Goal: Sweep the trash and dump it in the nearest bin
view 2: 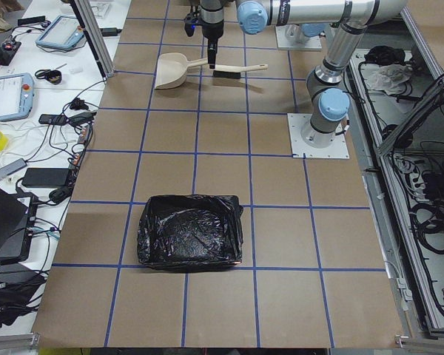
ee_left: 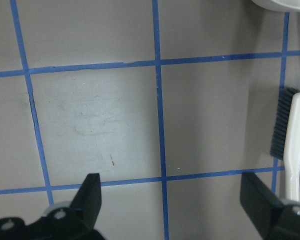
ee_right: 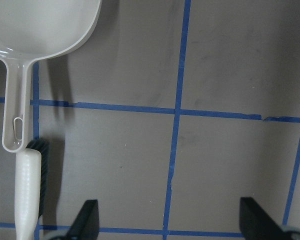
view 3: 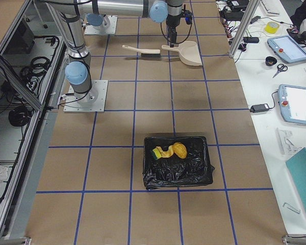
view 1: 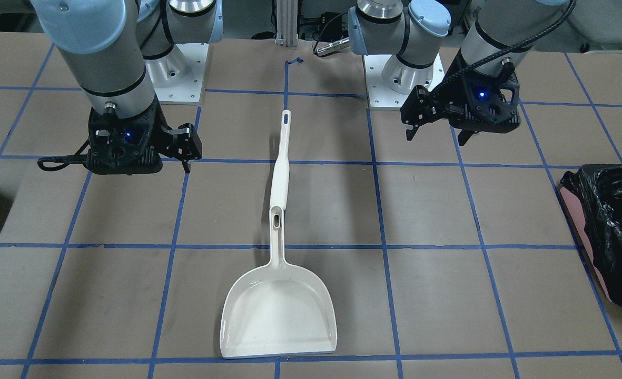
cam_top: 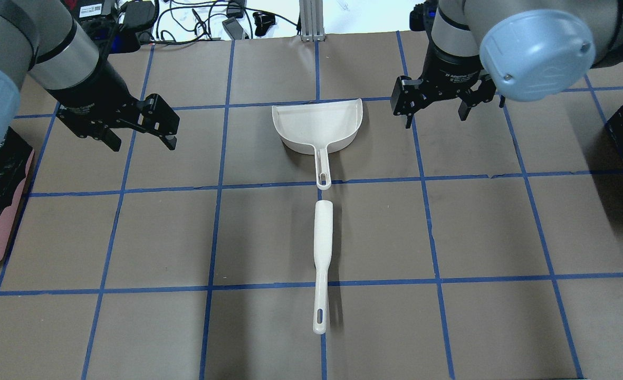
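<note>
While the left gripper [cam_top: 143, 142] and right gripper [cam_top: 435, 120] hang spread and empty, the brown potato-like lump [view 3: 179, 150], yellow green-edged sponge wedge [view 3: 157, 152] and pale curved crescent slice [view 3: 168, 152] lie inside the black-bagged bin [view 3: 194, 176], lower centre of the right-end view.

My left wrist view crops the dustpan [ee_left: 282, 3] at the top corner; the brush [ee_left: 296, 140] runs behind my jaws. The trash [view 3: 178, 150] is too small to separate into pieces.
</note>
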### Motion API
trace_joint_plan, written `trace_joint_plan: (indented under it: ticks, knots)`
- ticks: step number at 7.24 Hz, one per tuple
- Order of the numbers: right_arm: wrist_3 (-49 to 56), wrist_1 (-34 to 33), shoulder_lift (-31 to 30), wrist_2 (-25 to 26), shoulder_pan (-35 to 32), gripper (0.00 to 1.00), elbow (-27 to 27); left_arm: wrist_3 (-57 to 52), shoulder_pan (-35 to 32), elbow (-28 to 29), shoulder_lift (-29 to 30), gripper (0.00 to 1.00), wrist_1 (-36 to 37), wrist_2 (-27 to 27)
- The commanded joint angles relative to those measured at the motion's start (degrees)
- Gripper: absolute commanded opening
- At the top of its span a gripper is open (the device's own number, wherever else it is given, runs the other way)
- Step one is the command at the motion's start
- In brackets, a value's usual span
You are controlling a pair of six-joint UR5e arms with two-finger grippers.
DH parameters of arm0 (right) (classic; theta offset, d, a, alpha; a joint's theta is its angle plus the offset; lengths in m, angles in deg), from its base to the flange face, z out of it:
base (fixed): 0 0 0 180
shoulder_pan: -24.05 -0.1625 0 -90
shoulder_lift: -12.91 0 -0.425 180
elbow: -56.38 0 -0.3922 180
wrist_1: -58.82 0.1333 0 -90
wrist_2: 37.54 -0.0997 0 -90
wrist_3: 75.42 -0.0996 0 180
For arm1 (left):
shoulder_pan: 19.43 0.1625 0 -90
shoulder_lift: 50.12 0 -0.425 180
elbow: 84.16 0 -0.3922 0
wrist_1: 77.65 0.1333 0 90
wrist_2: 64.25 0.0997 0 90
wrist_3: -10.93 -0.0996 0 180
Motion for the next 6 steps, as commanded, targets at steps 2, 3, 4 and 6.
trace_joint_plan:
  ticks: [2,3,4,6]
  knots:
    - [3.16,2.53,-1.73,-0.40,2.76,1.00,-0.02,-0.16,0.23,-0.02,-0.05,1.00,0.19,0.18]
    - [3.17,2.62,-1.99,-0.49,2.77,1.00,-0.02,-0.08,0.23,-0.11,0.30,1.00,1.15,3.13]
    - [2.47,3.23,-2.78,-2.49,2.77,1.00,-0.10,0.10,0.32,-0.11,0.47,1.00,1.33,3.95]
    - [2.47,3.33,-3.31,-2.95,2.77,1.00,-0.02,0.10,0.23,-0.20,0.83,1.00,1.86,3.69]
